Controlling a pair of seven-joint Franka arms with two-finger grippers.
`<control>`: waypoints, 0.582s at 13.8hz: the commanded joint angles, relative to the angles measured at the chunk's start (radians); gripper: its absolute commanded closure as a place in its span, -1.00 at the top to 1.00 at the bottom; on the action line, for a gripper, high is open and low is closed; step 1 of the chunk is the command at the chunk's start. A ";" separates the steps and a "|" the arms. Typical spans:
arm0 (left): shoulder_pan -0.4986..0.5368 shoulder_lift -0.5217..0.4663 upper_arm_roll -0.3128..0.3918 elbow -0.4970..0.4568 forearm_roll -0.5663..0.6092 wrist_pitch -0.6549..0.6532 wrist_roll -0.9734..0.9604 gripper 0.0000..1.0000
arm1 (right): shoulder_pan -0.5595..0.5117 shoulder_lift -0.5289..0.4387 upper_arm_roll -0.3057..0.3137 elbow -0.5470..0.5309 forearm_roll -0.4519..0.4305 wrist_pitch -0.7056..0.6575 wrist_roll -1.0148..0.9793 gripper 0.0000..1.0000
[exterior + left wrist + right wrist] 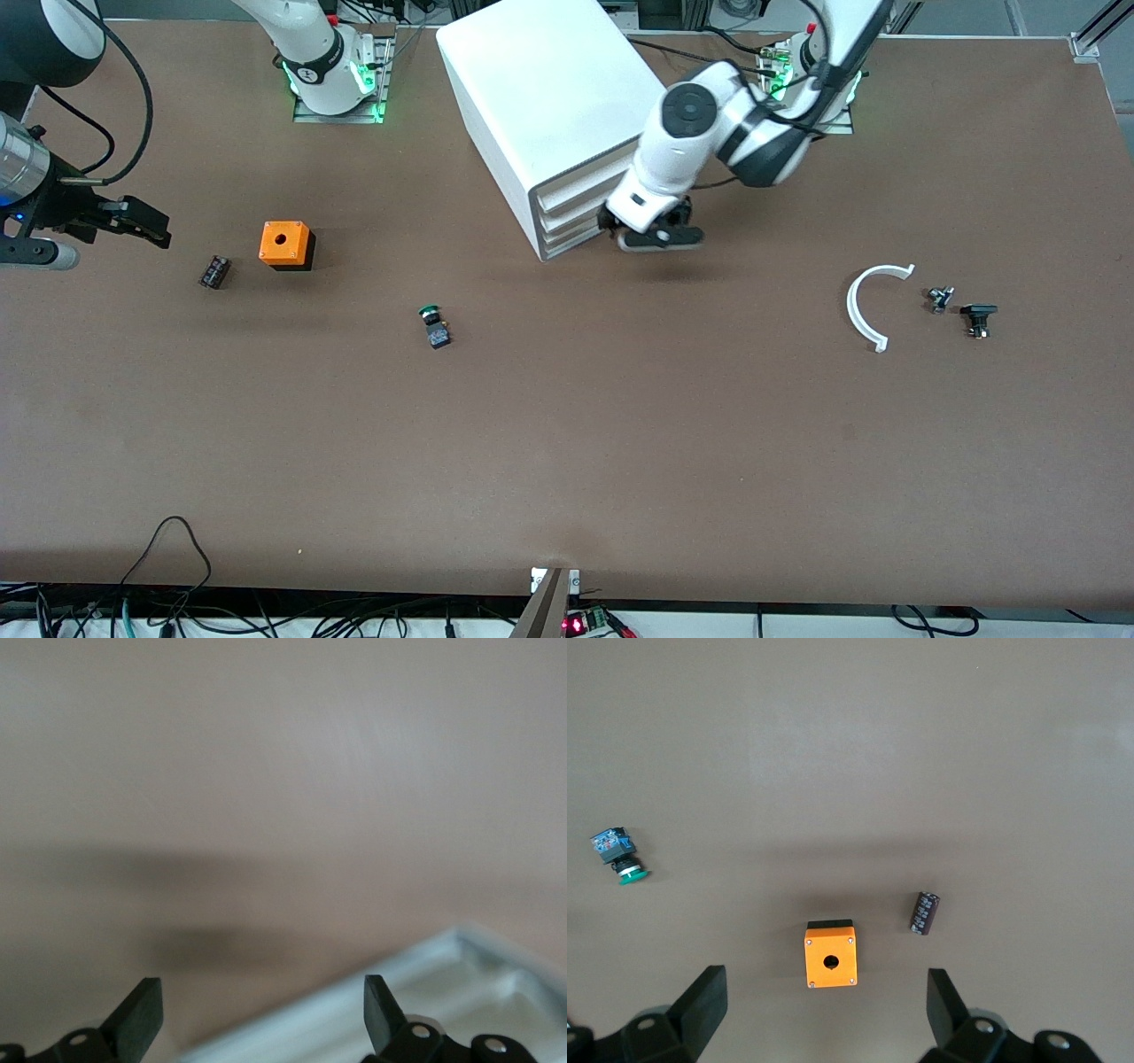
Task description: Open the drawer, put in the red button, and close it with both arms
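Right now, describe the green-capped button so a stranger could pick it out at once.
Start at the white cabinet, then come nearer the front camera, toward the right arm's end. The green-capped button lies alone on the brown table, nearer than the orange box. Only it has a green cap.

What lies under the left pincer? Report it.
Brown table and a white drawer rim, seen below the open left pincer; the drawer's inside is mostly hidden. The right pincer waits open by the orange box.

- Cabinet [549, 115] stood on counter [620, 443] between the arm bases.
- Left gripper [651, 232] sat at its drawer fronts.
- Box [285, 245] lay beside capacitor [213, 271], toward right arm's end.
- Green-capped button [434, 324] lay nearer the camera than box.
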 commanded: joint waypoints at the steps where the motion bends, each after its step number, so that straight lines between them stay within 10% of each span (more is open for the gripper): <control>1: 0.101 -0.094 0.121 0.059 0.016 -0.017 0.066 1.00 | -0.001 -0.028 -0.002 -0.028 0.012 0.017 -0.023 1.00; 8: 0.152 -0.291 0.337 0.292 -0.018 -0.580 0.599 1.00 | -0.001 -0.120 -0.003 -0.154 0.014 0.082 -0.014 1.00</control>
